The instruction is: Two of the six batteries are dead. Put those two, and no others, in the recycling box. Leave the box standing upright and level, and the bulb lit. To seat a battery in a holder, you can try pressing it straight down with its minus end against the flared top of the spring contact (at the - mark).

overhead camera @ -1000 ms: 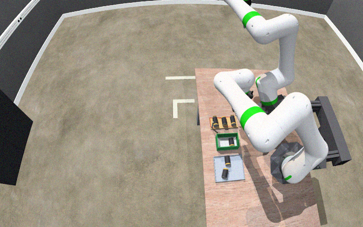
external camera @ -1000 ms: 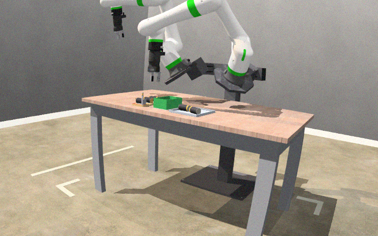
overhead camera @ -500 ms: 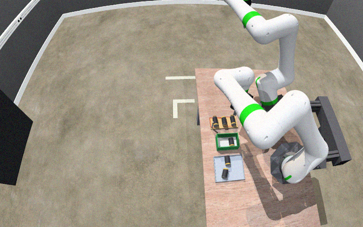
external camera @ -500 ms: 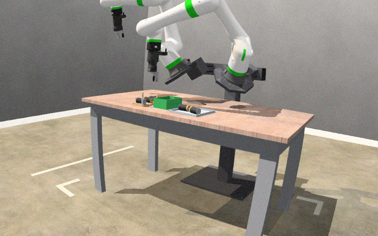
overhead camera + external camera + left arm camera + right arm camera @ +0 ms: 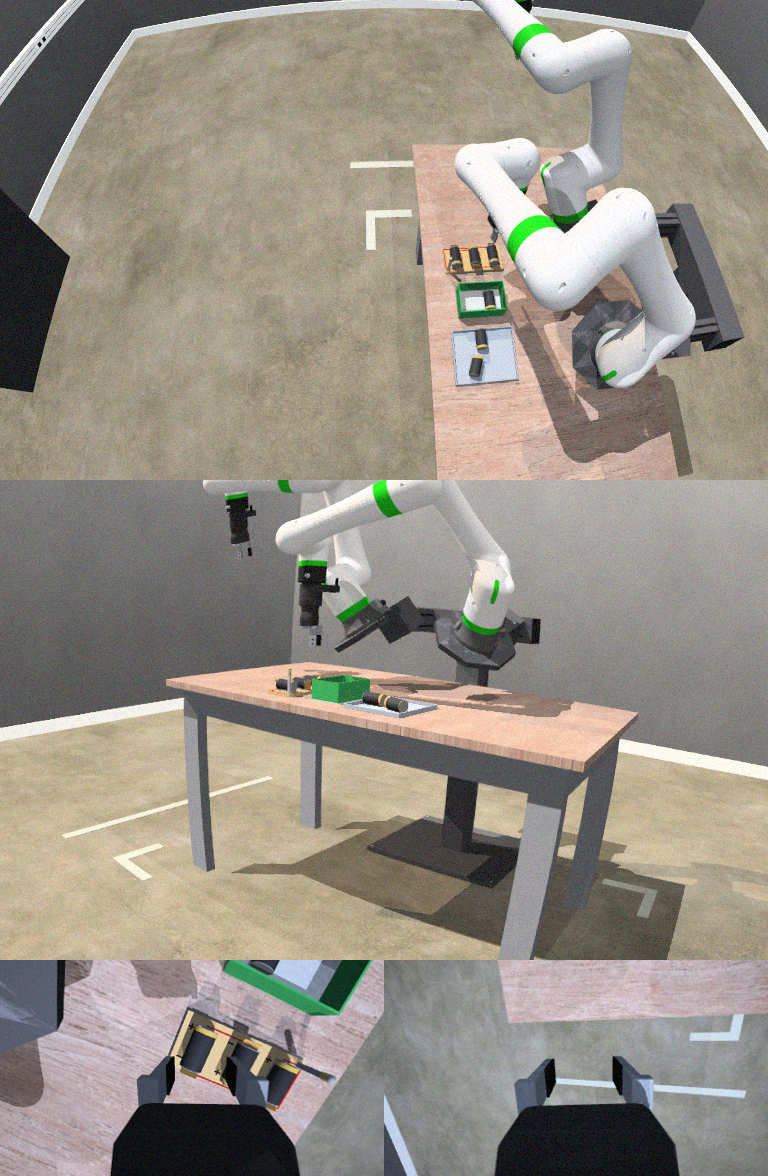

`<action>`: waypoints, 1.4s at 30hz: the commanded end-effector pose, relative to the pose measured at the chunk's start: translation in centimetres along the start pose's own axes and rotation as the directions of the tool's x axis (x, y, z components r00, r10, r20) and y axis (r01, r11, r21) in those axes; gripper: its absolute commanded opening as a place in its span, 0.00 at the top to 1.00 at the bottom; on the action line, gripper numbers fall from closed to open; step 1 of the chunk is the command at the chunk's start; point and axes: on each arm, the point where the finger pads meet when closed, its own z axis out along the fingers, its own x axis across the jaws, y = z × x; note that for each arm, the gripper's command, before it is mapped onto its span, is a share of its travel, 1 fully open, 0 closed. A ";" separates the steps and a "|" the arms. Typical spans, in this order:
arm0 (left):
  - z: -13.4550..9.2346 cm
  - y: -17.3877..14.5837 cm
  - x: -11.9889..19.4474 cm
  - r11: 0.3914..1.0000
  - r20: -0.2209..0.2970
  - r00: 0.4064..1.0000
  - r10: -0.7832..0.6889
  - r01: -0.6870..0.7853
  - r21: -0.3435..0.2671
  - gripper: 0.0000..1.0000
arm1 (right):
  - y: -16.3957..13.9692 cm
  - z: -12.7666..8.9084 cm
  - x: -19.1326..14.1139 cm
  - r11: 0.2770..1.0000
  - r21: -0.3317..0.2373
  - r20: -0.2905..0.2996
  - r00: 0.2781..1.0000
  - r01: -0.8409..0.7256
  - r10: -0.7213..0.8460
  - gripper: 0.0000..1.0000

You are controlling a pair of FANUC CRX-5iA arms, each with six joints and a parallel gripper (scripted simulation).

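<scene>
Above the battery holder [image 5: 482, 268] [image 5: 220, 1054] on the bench [image 5: 464, 430] [image 5: 509, 729] [image 5: 90, 1131] [image 5: 636, 991], the left gripper [image 5: 314, 644] [image 5: 200, 1068] hangs wide open, three batteries seated below.

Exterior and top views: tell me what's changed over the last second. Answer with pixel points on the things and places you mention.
The left gripper [image 5: 494, 234] [image 5: 314, 640] [image 5: 200, 1068] has turned about its upright axis and shifted slightly toward the exterior picture's left. Nothing was gripped or released. The right gripper [image 5: 244, 552] [image 5: 583, 1069], green open-topped box [image 5: 481, 315] [image 5: 329, 690] [image 5: 279, 990] and six black cylindrical batteries look unmoved.
</scene>
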 end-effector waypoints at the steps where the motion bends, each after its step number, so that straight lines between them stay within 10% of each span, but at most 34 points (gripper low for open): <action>1: -0.1 0.0 0.0 0.990 0.007 0.990 0.139 -0.139 0.001 0.10 | 0.0 -0.1 0.0 1.000 -0.002 0.001 1.000 -0.001 0.001 0.00; 36: 0.0 0.0 0.0 0.922 0.007 0.922 0.387 -0.387 -0.001 0.10 | 0.0 -0.1 0.0 1.000 -0.002 0.001 1.000 -0.001 0.001 0.00; 42: 4.2 0.0 -0.1 0.922 0.007 0.922 0.387 -0.387 -0.001 0.10 | 0.0 -0.1 0.0 1.000 -0.002 0.001 1.000 -0.001 0.001 0.00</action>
